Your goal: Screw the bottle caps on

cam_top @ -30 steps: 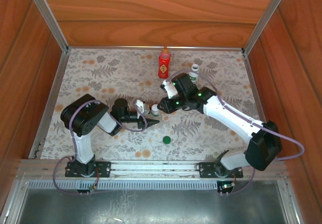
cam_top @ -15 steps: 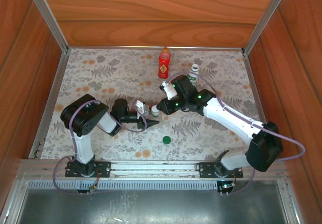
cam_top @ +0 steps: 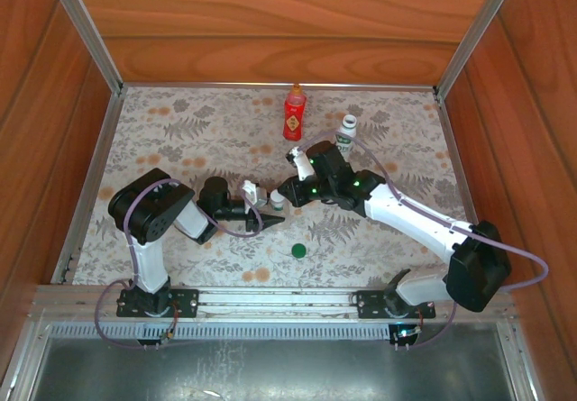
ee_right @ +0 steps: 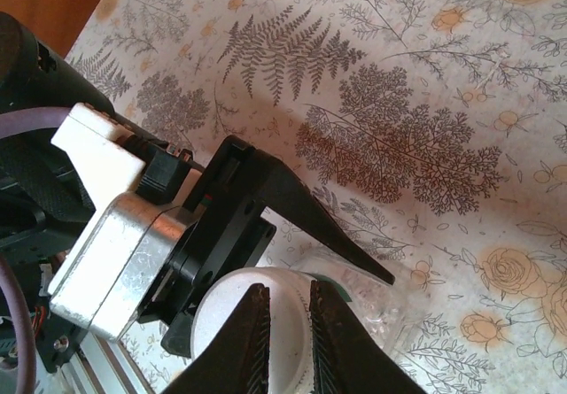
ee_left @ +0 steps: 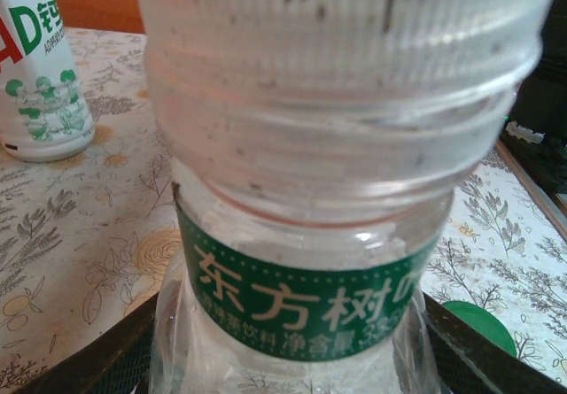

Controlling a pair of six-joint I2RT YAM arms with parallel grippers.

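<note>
The shorter clear bottle (cam_top: 278, 201) stands mid-table, my left gripper (cam_top: 268, 210) shut on its body. In the left wrist view its green label band (ee_left: 301, 297) sits between the left fingers (ee_left: 106, 359), with the ribbed white cap (ee_left: 337, 22) on the neck. My right gripper (ee_right: 285, 289) is directly over that cap (ee_right: 208, 319), jaws shut to a thin slit and tips on or just above the cap's top, not around its rim. The red bottle (cam_top: 294, 113) and the taller white bottle (cam_top: 345, 132) stand farther back. A loose green cap (cam_top: 298, 250) lies in front.
Wooden walls and metal rails (cam_top: 86, 31) box in the floral mat (cam_top: 180, 131). The white bottle (ee_left: 35, 75) stands left of the held bottle in the left wrist view, the green cap (ee_left: 478, 323) to its right. The left gripper's body (ee_right: 124, 235) is close beside the right fingers.
The right gripper has stayed over the clear bottle's cap and its jaws have closed further. The left arm and the bottle have stayed still.
</note>
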